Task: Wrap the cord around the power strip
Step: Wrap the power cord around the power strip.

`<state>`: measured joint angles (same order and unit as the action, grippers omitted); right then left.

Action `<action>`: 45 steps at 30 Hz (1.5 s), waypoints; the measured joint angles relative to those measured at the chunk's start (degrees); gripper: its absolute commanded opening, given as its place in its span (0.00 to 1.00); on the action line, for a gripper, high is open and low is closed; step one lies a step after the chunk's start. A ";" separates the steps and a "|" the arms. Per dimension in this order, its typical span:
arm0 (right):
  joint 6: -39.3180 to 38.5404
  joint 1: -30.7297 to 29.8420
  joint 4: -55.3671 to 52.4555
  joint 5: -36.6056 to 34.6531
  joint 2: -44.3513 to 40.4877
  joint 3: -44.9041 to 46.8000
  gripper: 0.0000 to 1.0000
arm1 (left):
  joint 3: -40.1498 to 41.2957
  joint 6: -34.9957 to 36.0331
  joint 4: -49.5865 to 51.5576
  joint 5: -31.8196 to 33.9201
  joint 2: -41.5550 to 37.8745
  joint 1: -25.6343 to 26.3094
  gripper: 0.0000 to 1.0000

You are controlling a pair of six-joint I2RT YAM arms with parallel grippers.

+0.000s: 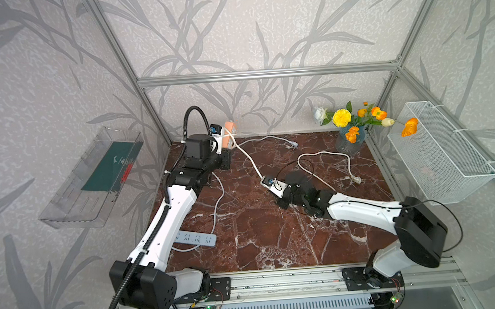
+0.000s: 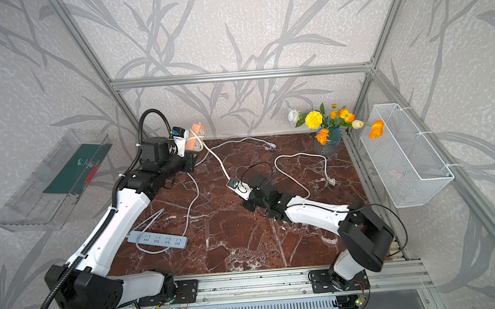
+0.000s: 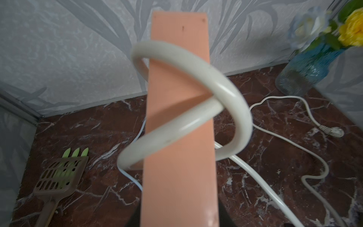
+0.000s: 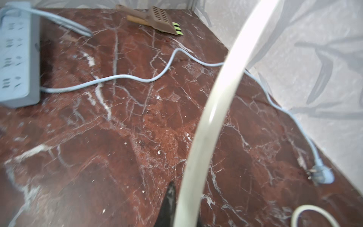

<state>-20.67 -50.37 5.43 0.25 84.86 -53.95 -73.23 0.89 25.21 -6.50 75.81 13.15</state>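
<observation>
Red-brown marbled counter (image 1: 261,234), near edge to far: at the near-left corner a flat blue-grey plastic power strip (image 1: 197,238) lies untouched, its thin grey cord (image 4: 121,75) trailing toward the far edge. At mid-counter the right hand (image 1: 267,182) is clenched on the thick cream-coloured cord (image 4: 204,141), which passes between its fingers in the right wrist view. Beyond the hand the rest of that cord lies slack in a wide bend, ending in a cream plug (image 1: 357,179) near the right edge. At the far-left corner the left hand (image 1: 228,147) grips one end of the long salmon-pink plastic power strip (image 1: 229,131), holding it up off the counter. The left wrist view shows about two loose turns of cream cord around the strip, standing off its body rather than lying snug. The wrapping looks barely begun: two turns on, with most of the cord and the plug left to wind. A blue glass vase of orange and yellow flowers (image 1: 350,145) stands at the far-right corner.
</observation>
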 measured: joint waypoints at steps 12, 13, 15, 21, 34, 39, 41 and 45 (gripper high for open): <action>-13.51 -0.87 -19.50 3.32 -7.10 -23.65 0.00 | -0.17 8.37 6.95 -13.73 9.38 8.96 0.00; -13.81 0.31 -20.15 4.46 -6.56 -25.49 0.00 | -0.17 9.42 7.41 -15.19 9.20 10.12 0.00; -13.90 3.82 -21.07 7.19 -5.33 -28.89 0.01 | 0.44 11.87 7.93 -18.99 7.82 12.46 0.00; -12.70 12.96 -22.16 15.10 0.72 -37.73 0.01 | 5.44 16.00 8.90 -29.07 0.33 13.64 0.00; 0.52 22.58 -20.33 36.41 13.77 -41.00 0.10 | 7.26 11.21 2.34 -50.45 -4.98 14.43 0.00; 7.43 23.21 -12.02 40.26 15.58 -35.47 0.24 | 7.28 4.31 -6.99 -55.34 -8.76 13.64 0.00; 10.78 23.54 -8.11 40.94 15.58 -32.74 0.32 | 7.28 2.56 -9.55 -55.89 -10.05 13.14 0.00; 18.16 23.87 0.50 40.59 15.58 -26.73 0.43 | 7.15 0.68 -13.79 -56.04 -11.17 12.94 0.00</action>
<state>-2.50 -26.50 5.93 40.84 100.44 -80.68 -66.08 1.56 11.42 -62.54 64.64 26.09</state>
